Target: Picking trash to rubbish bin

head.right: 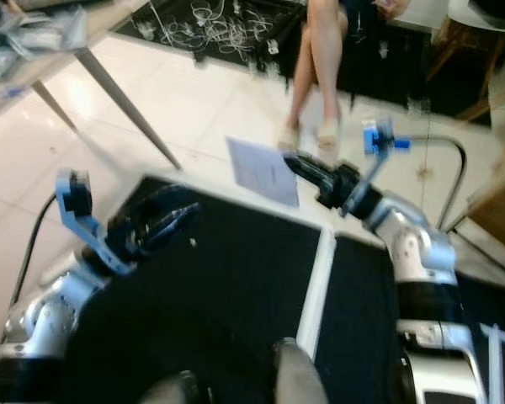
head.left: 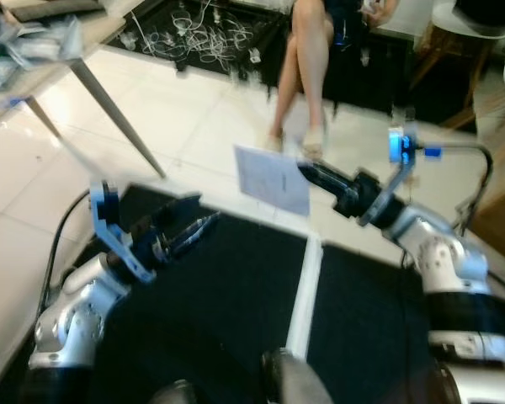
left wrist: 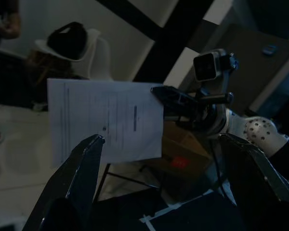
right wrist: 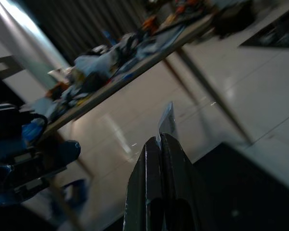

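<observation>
A: Right gripper (head.left: 307, 171)?
B: Fingers clenched on one edge of the paper (head.left: 272, 178), held in the air over the black mat's (head.left: 236, 295) far edge.
A: Left gripper (head.left: 198, 225)?
B: Fingers spread, empty, aimed at the sheet.
A: Step?
B: Carrying, I'd judge. Next: find the bin, then let go over it.

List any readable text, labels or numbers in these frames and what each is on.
No text here can be read.
Sheet of paper held by the right gripper: faint printed lines and one dark vertical mark, too dim and small to read.
Cardboard box behind it: a red label, blurred, not legible.
Clutter on the table: packaging too blurred to show any words.
</observation>
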Motion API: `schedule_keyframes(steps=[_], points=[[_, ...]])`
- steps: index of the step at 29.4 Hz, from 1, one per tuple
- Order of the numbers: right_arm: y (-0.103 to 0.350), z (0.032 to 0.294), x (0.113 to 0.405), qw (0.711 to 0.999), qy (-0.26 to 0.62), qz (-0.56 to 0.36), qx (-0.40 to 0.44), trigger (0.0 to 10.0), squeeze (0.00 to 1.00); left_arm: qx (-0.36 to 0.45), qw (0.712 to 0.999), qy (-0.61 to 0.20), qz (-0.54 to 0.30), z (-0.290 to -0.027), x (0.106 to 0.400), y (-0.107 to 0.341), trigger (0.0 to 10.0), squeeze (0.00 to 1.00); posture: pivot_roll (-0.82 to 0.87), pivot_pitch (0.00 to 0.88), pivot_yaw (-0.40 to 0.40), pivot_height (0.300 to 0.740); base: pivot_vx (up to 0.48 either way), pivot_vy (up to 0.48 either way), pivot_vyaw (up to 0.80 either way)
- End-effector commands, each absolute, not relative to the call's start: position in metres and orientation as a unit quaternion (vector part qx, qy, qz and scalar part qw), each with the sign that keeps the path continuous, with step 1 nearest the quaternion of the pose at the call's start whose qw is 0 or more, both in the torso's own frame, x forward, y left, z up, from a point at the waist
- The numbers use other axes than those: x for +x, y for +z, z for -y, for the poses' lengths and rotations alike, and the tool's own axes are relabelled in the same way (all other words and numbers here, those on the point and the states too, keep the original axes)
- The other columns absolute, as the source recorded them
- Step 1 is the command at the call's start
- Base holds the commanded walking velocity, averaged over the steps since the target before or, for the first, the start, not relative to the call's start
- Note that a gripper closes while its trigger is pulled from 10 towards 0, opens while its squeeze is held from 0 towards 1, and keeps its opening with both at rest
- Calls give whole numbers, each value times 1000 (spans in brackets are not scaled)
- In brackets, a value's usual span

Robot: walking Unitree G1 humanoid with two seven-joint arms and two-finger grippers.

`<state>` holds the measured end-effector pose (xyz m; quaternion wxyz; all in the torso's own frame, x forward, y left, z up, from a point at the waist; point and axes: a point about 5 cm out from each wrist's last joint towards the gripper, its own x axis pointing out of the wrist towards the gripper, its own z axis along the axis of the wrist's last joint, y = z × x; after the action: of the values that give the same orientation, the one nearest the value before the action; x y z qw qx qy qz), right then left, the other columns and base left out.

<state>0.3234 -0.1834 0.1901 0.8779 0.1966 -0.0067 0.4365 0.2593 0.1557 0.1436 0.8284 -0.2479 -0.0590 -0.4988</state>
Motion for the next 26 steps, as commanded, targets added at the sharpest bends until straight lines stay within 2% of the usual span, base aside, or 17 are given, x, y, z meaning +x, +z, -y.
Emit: schedule_keyframes(steps=[1,6,26], points=[[188,182,323,878,436,6,196,10000,0,-244,837,-486,53,-158,259,139,10000,0,-20,125,5,740,0,0,-700],[187,182,324,880,433,5,194,10000,0,-238,848,-470,54,-156,264,137,10000,0,-16,123,4,740,0,0,-700],[185,182,324,879,437,0,188,10000,0,-245,846,-469,58,-150,266,137,10000,0,-16,122,5,740,0,0,-700]])
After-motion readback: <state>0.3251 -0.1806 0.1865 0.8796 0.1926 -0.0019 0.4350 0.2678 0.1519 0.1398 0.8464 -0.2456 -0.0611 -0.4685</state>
